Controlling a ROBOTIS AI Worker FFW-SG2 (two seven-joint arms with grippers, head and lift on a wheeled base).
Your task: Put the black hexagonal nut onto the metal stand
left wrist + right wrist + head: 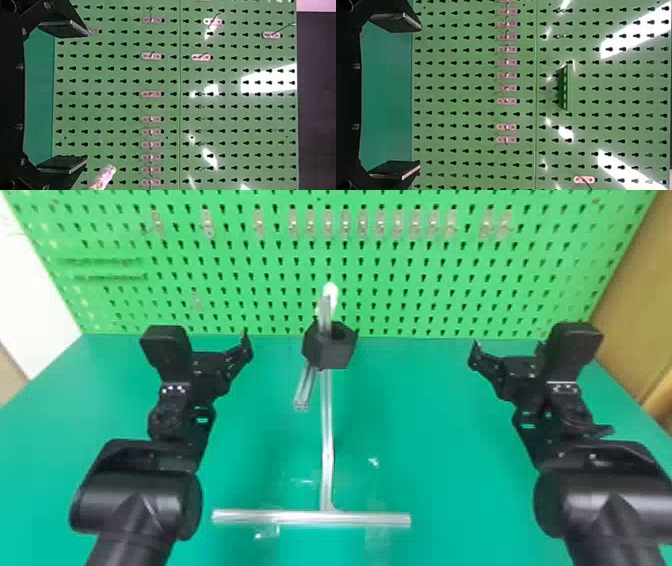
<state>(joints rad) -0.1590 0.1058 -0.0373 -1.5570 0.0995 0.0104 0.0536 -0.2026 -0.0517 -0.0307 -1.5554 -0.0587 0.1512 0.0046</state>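
Nut and stand already meet: the black hexagonal nut (330, 350) sits at the upper centre of the head view, on the metal stand (327, 440), with a metal post (325, 312) rising from its opening, toward the left side of the hole. Whether the nut is fully seated can't be told from this angle, but placing looks essentially done, so what's left is mostly to leave it be. The left pincer (87, 96), left of centre in the head view, has its fingers well apart with nothing between them; the right pincer (420, 95), right of centre, is likewise spread and empty. Good handling now would mean drawing each arm back along its own side, fingers kept apart, without crossing the middle of the frame, where a brush could tilt the nut or shake the stand on the green surface (450, 490). If the nut did need settling, a light, level push down along the post would serve better than a sideways nudge, which might make it bind.
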